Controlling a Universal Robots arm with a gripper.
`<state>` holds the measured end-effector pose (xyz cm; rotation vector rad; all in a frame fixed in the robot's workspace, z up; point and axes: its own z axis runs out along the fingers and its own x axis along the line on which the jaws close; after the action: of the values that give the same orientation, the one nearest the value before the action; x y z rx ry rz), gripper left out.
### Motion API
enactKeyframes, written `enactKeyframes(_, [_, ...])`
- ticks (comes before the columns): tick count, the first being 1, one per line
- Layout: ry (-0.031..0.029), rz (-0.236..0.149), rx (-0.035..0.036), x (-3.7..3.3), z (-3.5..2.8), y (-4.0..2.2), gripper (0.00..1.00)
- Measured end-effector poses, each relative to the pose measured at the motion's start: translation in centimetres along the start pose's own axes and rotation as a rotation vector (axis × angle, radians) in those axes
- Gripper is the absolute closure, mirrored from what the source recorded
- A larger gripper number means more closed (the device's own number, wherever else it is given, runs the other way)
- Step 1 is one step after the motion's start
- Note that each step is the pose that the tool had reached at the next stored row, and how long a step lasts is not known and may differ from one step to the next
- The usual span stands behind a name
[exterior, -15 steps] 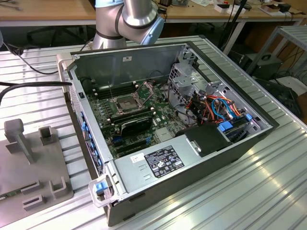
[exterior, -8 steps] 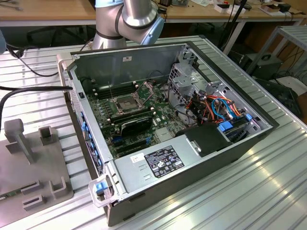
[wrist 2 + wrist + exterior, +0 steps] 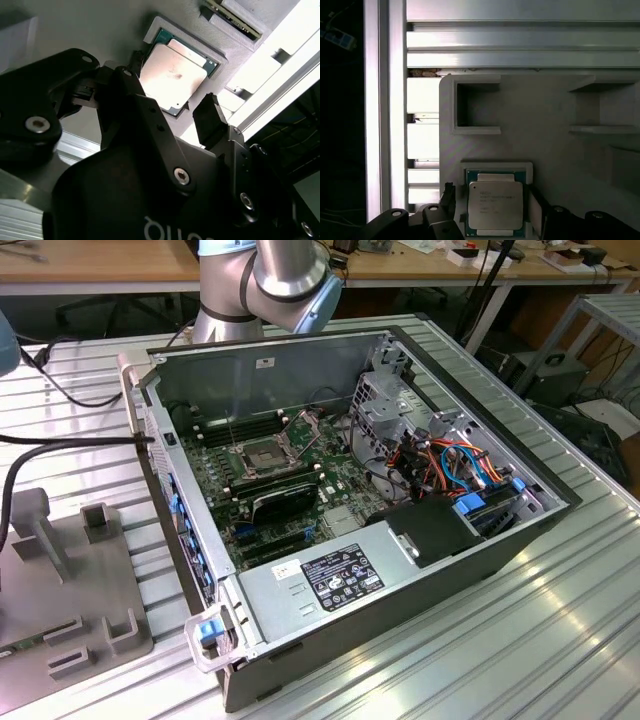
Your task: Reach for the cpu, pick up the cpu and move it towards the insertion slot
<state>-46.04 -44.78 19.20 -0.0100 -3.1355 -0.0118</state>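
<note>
Directly between the two black fingers of the gripper [image 3: 492, 220] lies the cpu [image 3: 495, 206], a thin square chip with a pale beige-silver face and a green edge. In both wrist views one finger stands on each side of it, so the chip is straight ahead of the gripper rather than off to one side. The gripper [image 3: 173, 85] is spread a little wider than the cpu [image 3: 172, 75] and has hold of nothing.

The chip rests flat in a shallow square recess of a pale grey moulded fixture plate [image 3: 550, 145]. The recess's raised rim [image 3: 495, 164] hugs the chip closely and looks like the one thing the fingers must clear. An empty square pocket [image 3: 477, 107] sits nearby on the same plate, which lies on the ribbed aluminium desk [image 3: 520, 40].

In the exterior view the insertion slot [image 3: 258, 455], a silvery-framed square socket with a dark centre, sits inside the open grey computer case [image 3: 300, 360]. It is well apart from the fixture plate [image 3: 70, 580] at the exterior view's left, and a black expansion card [image 3: 285, 502] lies just beside it.
</note>
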Motion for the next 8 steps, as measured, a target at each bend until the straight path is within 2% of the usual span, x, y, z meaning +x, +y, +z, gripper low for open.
enactKeyframes(3, [-0.0003,0.002,-0.0003,-0.24,0.04,-0.02,0.33])
enactKeyframes(8, [-0.0004,0.002,0.0006,-0.22,0.27,-0.09,0.33])
